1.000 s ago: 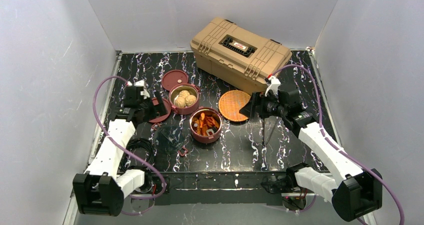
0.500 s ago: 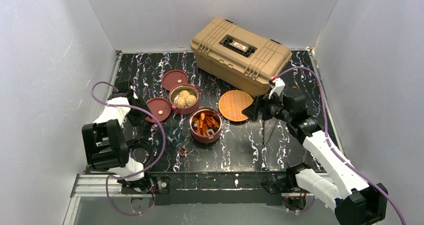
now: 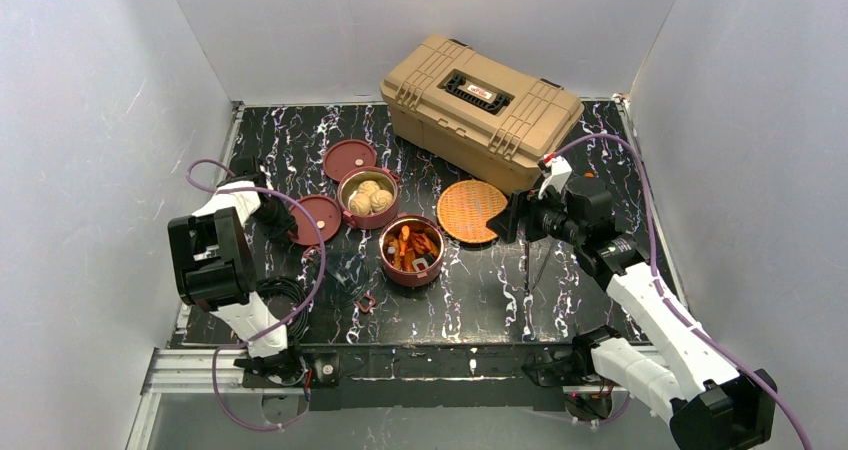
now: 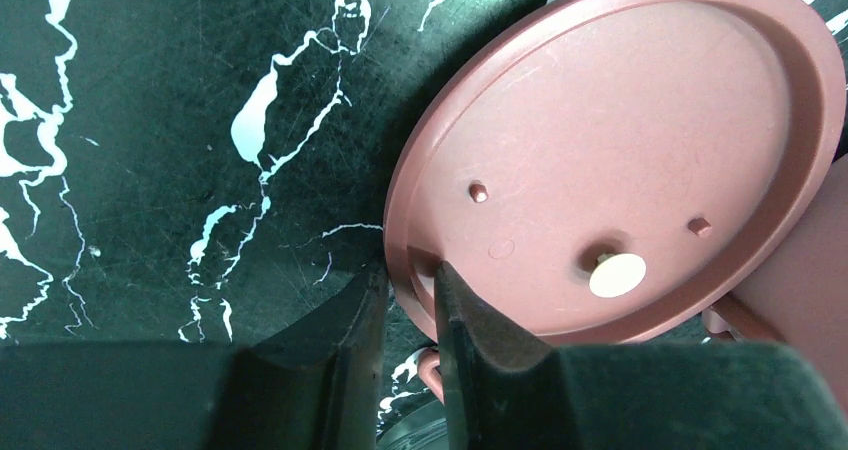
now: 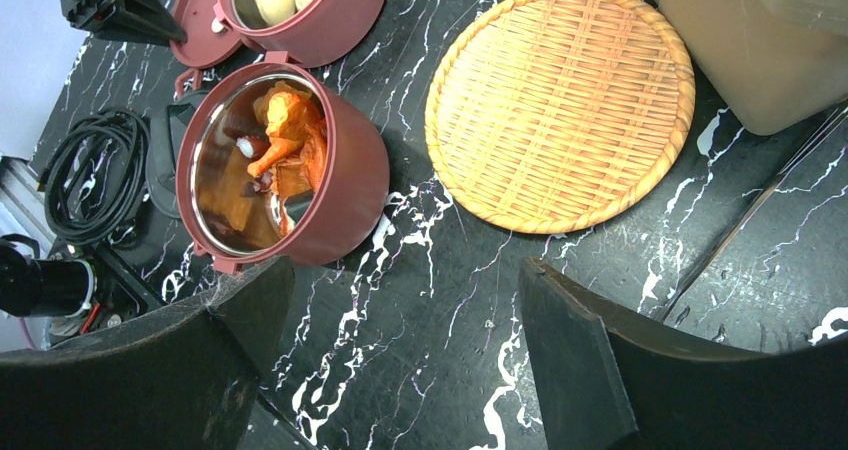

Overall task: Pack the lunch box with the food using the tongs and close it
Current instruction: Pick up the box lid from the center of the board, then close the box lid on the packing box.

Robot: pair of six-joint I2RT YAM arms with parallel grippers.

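— Both foods look packed: buns (image 3: 369, 197), chunks (image 3: 411, 244). What's left?
— Stacking, lidding, clasping. Your left gripper (image 4: 408, 275) pinches the lid (image 4: 620, 150) rim just left of the bun bowl (image 3: 368, 221); your right gripper (image 5: 400, 270) hangs open, empty.

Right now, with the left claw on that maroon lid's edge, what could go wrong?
The left claw pinches the maroon lid only by its thin rim, so it may tilt or slip when lifted. The lid lies right beside the bun bowl, so a swing might knock that bowl.
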